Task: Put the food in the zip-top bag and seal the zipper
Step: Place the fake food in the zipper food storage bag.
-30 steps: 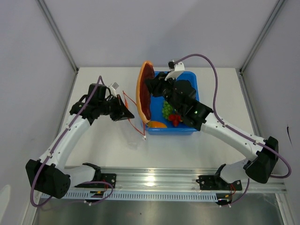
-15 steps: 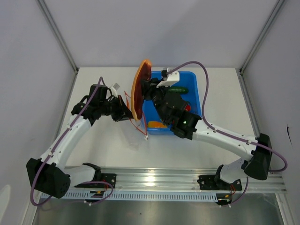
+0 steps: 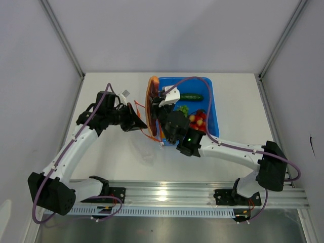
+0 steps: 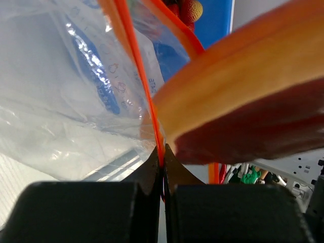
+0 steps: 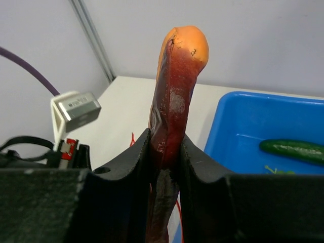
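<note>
My left gripper [image 3: 137,122] [image 4: 163,158] is shut on the orange-red zipper [image 4: 135,66] of the clear zip-top bag [image 4: 55,101], holding one side of the mouth up. My right gripper [image 3: 158,107] [image 5: 166,144] is shut on the red-brown meat slice [image 3: 150,98] [image 5: 174,86], held upright on edge. The slice [image 4: 243,111] hangs right beside the bag's mouth, between the zipper and the bin. Other food lies in the blue bin [image 3: 212,96]: a cucumber [image 3: 191,97] [image 5: 293,150], a green leafy bunch [image 3: 183,109] and small red fruits [image 3: 200,119].
The blue bin [image 5: 243,126] stands right of the bag, close behind my right wrist. The bag's lower end [image 3: 161,143] rests on the white table [image 3: 116,157] near the bin's front-left corner. Grey walls enclose the table on three sides.
My right arm has lowered the meat slice a little beside the bag's mouth. The left gripper has stayed put, holding the zipper.
</note>
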`<action>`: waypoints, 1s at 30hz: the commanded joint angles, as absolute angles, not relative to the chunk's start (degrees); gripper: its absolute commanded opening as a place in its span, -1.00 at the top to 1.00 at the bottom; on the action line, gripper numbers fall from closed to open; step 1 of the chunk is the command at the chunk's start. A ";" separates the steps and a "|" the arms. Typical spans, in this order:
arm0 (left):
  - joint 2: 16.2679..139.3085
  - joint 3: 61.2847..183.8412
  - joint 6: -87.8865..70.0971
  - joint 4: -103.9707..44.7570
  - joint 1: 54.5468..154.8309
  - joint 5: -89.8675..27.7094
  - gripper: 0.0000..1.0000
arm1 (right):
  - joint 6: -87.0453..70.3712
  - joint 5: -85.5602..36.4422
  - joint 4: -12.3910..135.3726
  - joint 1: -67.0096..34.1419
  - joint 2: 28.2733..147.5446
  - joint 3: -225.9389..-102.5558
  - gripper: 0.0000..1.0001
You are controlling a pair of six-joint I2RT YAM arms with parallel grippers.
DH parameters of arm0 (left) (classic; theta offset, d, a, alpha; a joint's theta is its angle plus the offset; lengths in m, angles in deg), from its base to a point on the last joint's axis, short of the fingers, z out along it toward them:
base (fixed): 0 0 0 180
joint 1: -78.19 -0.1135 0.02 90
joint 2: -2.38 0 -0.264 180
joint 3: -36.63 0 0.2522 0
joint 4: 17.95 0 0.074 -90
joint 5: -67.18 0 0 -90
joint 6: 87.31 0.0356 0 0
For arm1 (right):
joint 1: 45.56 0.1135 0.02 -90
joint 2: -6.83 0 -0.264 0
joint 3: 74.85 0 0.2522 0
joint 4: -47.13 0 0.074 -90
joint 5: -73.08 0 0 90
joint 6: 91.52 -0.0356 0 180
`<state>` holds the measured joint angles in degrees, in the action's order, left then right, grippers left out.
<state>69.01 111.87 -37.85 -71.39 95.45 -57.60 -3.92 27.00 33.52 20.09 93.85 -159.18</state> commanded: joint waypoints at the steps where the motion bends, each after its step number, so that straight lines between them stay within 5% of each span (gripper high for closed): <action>1: 66.98 112.01 -38.36 -69.86 95.94 -60.61 0.99 | -0.29 28.44 29.08 20.45 92.44 -157.26 1.00; 8: 66.19 113.15 -39.33 -67.75 95.86 -61.32 0.99 | -2.75 26.24 33.73 21.32 90.33 -154.79 1.00; 18: 66.28 112.80 -34.94 -66.43 95.86 -59.21 0.99 | -14.95 11.92 58.39 20.80 85.23 -160.15 1.00; 30: 62.77 111.39 -32.12 -65.02 95.86 -58.50 0.99 | -22.09 -3.10 78.20 16.05 92.43 -170.16 1.00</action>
<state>64.51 111.23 -34.31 -67.33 95.51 -59.02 -19.41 3.07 71.22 15.93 90.42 -165.91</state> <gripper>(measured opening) 0.005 0.261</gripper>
